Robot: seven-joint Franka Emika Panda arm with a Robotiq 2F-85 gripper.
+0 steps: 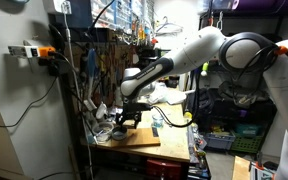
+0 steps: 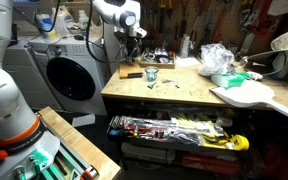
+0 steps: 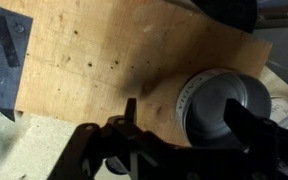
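In the wrist view my gripper (image 3: 189,118) is open, its two dark fingers on either side of the left wall of a round grey tin can (image 3: 227,108) seen from above. The can stands on a light wooden board (image 3: 104,60). The right finger overlaps the can's right rim; the left finger is over bare wood, apart from the can. In an exterior view my gripper (image 1: 127,117) hangs low over the board (image 1: 144,137) on the workbench. In an exterior view my gripper (image 2: 136,38) is at the far left of the bench, above the tin can (image 2: 151,74).
A black flat piece (image 3: 6,45) lies at the board's left edge. The bench (image 2: 184,95) holds crumpled plastic (image 2: 216,58), a white guitar-shaped board (image 2: 252,95) and small tools. A washing machine (image 2: 69,75) stands beside it. Cables and tools hang on the wall (image 1: 94,60).
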